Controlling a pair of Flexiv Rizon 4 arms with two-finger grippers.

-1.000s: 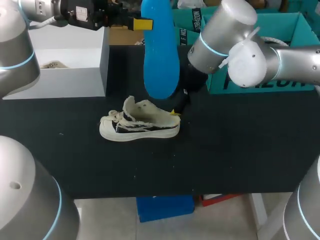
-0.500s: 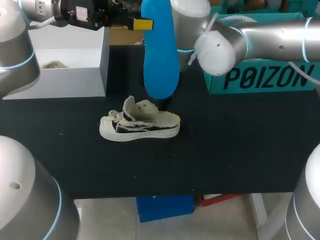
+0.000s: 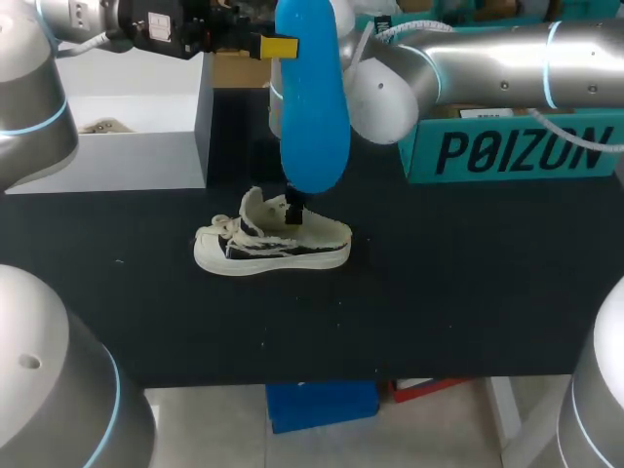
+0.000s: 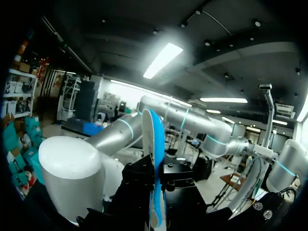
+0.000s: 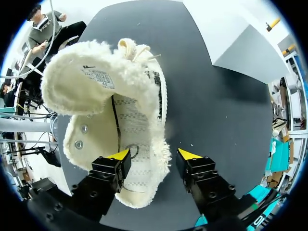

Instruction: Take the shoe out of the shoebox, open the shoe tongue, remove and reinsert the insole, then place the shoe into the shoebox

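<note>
The shoe [image 3: 273, 242] stands upright on its sole on the black table [image 3: 439, 292], outside the white shoebox [image 3: 107, 146], which sits open at the table's rear left. The teal box [image 3: 507, 146] stands at the rear right. The left gripper [image 3: 281, 46] is held high above the table, beside the shoebox's rear corner, and is closed on the blue insole [image 3: 312, 97]. It grips the insole by its upper end, so the insole hangs lengthwise and its lower end is just above the shoe's opening. In the left wrist view the insole is seen edge-on, clamped between the black finger blocks. The right arm enters from the right, passes behind the insole, and has its gripper [image 5: 154, 155] pointing down at the heel half of the shoe. This gripper is open and holds nothing. One yellow fingertip [image 5: 120, 155] is over the inside of the shoe and the other is over the bare table just outside it, with the fleecy side rim [image 5: 161, 144] between them. Whether either tip touches the rim cannot be determined. The tongue [image 5: 82, 82] is pulled open and stands up. The woven footbed [image 5: 130, 125] is exposed.
</note>
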